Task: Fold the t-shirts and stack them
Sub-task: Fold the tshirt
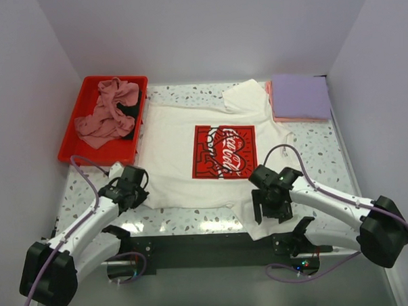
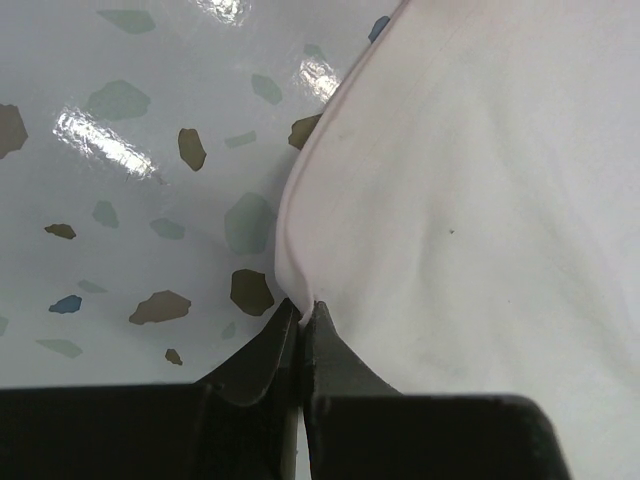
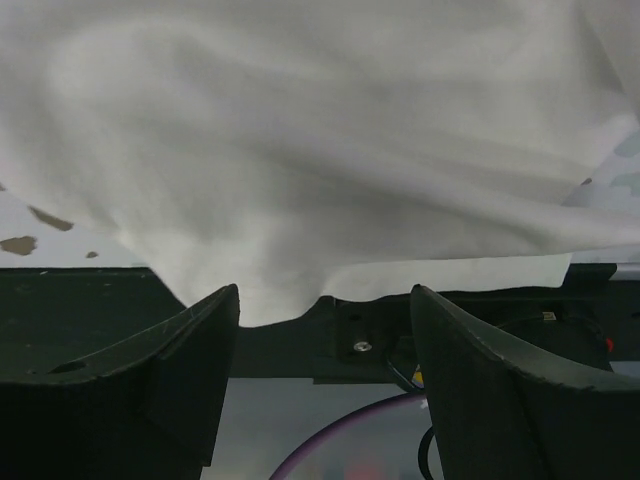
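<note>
A white t-shirt [image 1: 171,168] with a red Coca-Cola print lies spread flat in the middle of the table, print up. My left gripper [image 1: 128,189] is at its near left corner. In the left wrist view the left gripper [image 2: 302,310] is shut on the edge of the white t-shirt [image 2: 480,220]. My right gripper [image 1: 270,203] hovers at the near right hem, which hangs over the table's front edge. In the right wrist view the right gripper [image 3: 325,295] stands open, with the white cloth [image 3: 300,150] just beyond its fingertips and nothing between them.
A red tray [image 1: 71,142] at the back left holds a crumpled dusty-pink t-shirt [image 1: 104,117] over a black one [image 1: 128,105]. A folded lavender t-shirt [image 1: 300,96] lies on a salmon-pink one [image 1: 271,99] at the back right. White walls enclose the speckled table [image 1: 326,154].
</note>
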`<act>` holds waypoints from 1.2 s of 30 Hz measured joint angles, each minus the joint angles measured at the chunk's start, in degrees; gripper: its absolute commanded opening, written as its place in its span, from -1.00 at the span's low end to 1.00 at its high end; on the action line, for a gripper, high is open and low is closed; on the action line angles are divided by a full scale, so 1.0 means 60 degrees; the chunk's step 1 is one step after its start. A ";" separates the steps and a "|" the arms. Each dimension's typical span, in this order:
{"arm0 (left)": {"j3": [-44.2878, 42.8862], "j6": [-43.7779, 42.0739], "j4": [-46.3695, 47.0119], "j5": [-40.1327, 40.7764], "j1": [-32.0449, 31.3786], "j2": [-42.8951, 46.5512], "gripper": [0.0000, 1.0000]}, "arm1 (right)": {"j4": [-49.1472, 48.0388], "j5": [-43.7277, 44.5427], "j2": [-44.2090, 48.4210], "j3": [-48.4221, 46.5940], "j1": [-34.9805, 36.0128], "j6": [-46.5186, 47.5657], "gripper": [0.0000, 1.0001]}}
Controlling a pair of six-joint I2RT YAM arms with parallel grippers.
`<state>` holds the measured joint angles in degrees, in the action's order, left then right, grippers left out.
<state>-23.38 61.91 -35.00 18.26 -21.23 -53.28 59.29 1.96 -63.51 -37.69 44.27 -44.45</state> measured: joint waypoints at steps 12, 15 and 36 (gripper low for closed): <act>0.0000 -0.0004 -0.0007 0.0000 0.0000 0.0124 -1.00 | -0.0878 -0.0248 -0.1388 0.0882 0.0015 -0.0280 0.04; 0.0000 -0.0004 -0.0007 0.0000 0.0000 0.0127 -1.00 | -0.0965 -0.0397 -0.1413 0.0889 0.0015 -0.0288 -0.36; -0.1220 -0.0284 0.0393 -0.0412 0.0000 -0.0404 -1.00 | -0.0481 0.1625 -0.0951 -0.1847 -0.1443 0.0623 -1.00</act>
<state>-30.70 60.20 -32.64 15.79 -21.23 -55.70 56.40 11.70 -69.21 -48.77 35.62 -40.71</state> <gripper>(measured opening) 0.051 0.026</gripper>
